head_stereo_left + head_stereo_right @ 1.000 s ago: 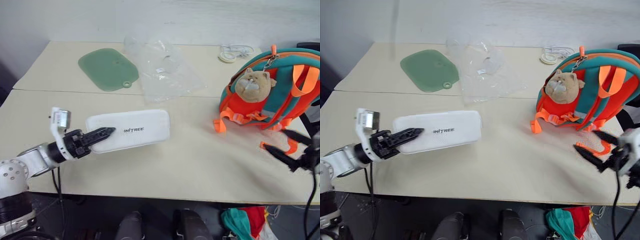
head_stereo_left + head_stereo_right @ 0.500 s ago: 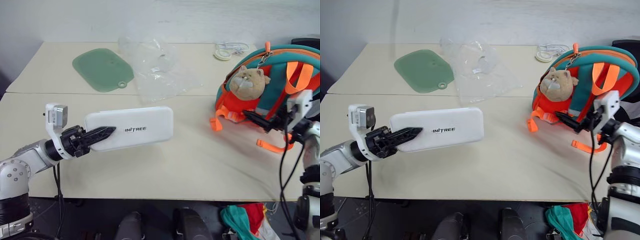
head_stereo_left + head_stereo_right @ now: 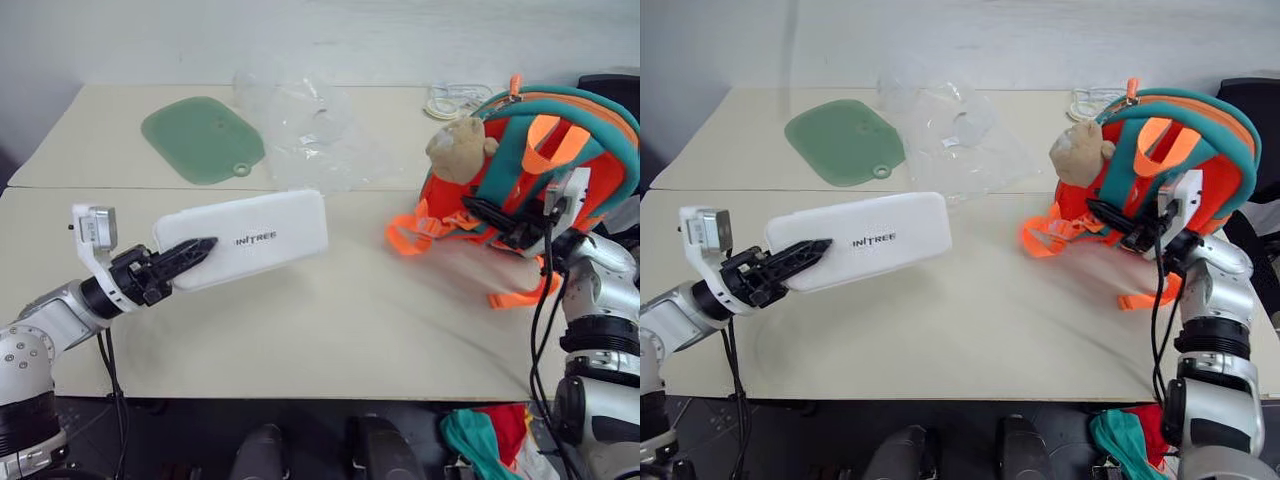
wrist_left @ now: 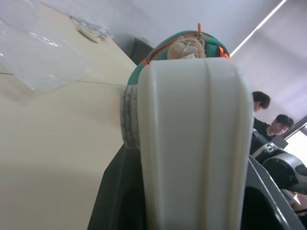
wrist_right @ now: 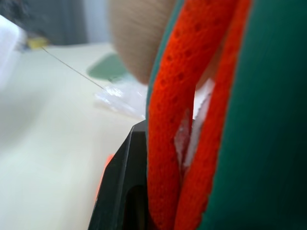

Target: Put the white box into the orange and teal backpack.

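Left end effector [image 3: 195, 249] is clamped on one short end of the flat, elongated white plastic box [image 3: 245, 238] with dark lettering, holding it tilted above the cream bench [image 3: 330, 330]. Right end effector [image 3: 478, 208] is closed on an orange strap at the front of the small teal and orange backpack [image 3: 560, 150] with a tan plush bear head [image 3: 455, 148]; backpack stands on the bench's right side, well apart from the box. Flat green mat [image 3: 203, 139] and clear plastic bag [image 3: 310, 135] lie behind.
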Controlling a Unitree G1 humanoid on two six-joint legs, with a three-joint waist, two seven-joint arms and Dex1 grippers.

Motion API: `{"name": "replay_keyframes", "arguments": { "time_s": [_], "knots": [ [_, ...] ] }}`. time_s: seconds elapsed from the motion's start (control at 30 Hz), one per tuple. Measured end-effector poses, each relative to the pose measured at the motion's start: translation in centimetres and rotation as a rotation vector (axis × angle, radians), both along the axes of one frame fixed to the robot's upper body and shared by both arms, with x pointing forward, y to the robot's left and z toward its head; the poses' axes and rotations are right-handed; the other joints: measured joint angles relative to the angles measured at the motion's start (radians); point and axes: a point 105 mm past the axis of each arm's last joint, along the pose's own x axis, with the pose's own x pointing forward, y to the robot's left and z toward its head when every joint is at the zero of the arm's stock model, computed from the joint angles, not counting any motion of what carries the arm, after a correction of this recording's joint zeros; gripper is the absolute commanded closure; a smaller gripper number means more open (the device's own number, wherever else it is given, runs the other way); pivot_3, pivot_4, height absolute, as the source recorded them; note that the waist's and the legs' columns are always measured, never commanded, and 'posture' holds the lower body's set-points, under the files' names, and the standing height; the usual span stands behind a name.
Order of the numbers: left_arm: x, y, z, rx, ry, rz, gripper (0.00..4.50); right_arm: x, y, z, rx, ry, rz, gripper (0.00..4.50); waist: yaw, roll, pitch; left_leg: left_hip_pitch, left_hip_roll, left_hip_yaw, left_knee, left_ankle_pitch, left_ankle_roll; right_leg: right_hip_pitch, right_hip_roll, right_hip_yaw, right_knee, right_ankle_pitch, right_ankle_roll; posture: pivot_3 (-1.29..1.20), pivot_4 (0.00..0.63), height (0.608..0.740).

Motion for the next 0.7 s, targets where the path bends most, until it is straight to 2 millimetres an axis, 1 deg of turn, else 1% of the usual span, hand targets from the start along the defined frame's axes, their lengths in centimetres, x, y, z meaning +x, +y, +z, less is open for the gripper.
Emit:
{"name": "replay_keyframes", "arguments": {
  "time_s": [0.07,0.1,0.17,0.3,0.37,0.47,0.53,0.6,0.7],
  "knots": [
    [0.6,0.8,0.2,-0.01,-0.005,0.038,3.26,-0.8,2.9,1.2,0.005,-0.026,0.121,3.87,-0.005,0.0,0.0,0.0,0.0,0.0,-0.001,0.0,0.0,-0.001,0.0,0.0,0.002,0.0,0.0,0.0,0.15,0.74],
    [0.7,1.0,0.3,-0.011,-0.01,0.049,3.26,-1.2,3.9,1.7,0.006,-0.032,0.167,3.87,-0.005,0.0,0.0,0.0,0.0,0.0,-0.001,0.0,0.0,-0.001,0.0,0.0,0.003,0.0,0.0,0.0,0.15,0.74],
    [1.1,1.7,0.2,-0.008,-0.008,0.082,3.26,-2.7,6.7,2.4,0.001,-0.039,0.291,3.87,-0.006,0.0,0.0,0.0,0.001,-0.001,-0.002,0.0,-0.001,-0.001,0.0,0.0,0.004,0.0,0.0,0.0,0.15,0.74],
    [1.8,2.7,-0.3,-0.006,0.003,0.137,3.26,-5.6,10.6,2.0,-0.001,0.006,0.484,3.87,-0.004,0.0,0.0,-0.002,0.0,-0.001,-0.001,-0.001,0.0,-0.001,0.0,-0.001,0.003,0.0,0.0,0.0,0.15,0.74],
    [2.0,3.1,-0.4,0.001,-0.001,0.16,3.26,-7.2,12.1,1.9,-0.007,0.025,0.574,3.87,-0.003,0.0,0.0,-0.003,0.0,-0.002,-0.001,-0.001,0.0,-0.002,-0.001,-0.001,0.003,0.0,0.0,0.0,0.15,0.74],
    [2.4,3.6,-0.5,0.006,-0.006,0.19,3.26,-9.3,13.4,2.4,0.002,0.05,0.688,3.87,0.002,0.0,0.0,-0.003,0.0,-0.002,-0.001,-0.001,0.0,-0.002,-0.001,-0.002,0.001,0.0,0.0,0.0,0.15,0.74],
    [2.4,3.7,-0.5,0.013,-0.005,0.196,3.26,-10.4,13.4,2.6,-0.01,0.074,0.727,3.87,0.008,0.0,0.0,-0.003,0.0,-0.003,-0.002,-0.001,0.0,-0.002,-0.001,-0.002,-0.002,0.0,0.0,0.0,0.15,0.74],
    [2.2,3.9,-0.3,0.019,-0.011,0.192,3.26,-11.3,13.0,2.2,-0.044,0.121,0.738,3.87,0.013,0.0,0.0,-0.003,0.0,-0.003,-0.002,-0.002,0.001,-0.001,-0.002,-0.002,-0.004,0.0,0.0,0.0,0.15,0.74],
    [1.2,4.5,0.3,0.022,-0.03,0.176,3.26,-11.2,11.0,1.2,-0.081,0.194,0.677,3.87,0.015,0.0,0.0,-0.004,0.0,-0.003,-0.002,-0.004,0.002,-0.001,-0.003,-0.002,-0.006,0.0,0.0,0.0,0.15,0.74]
  ]
}}
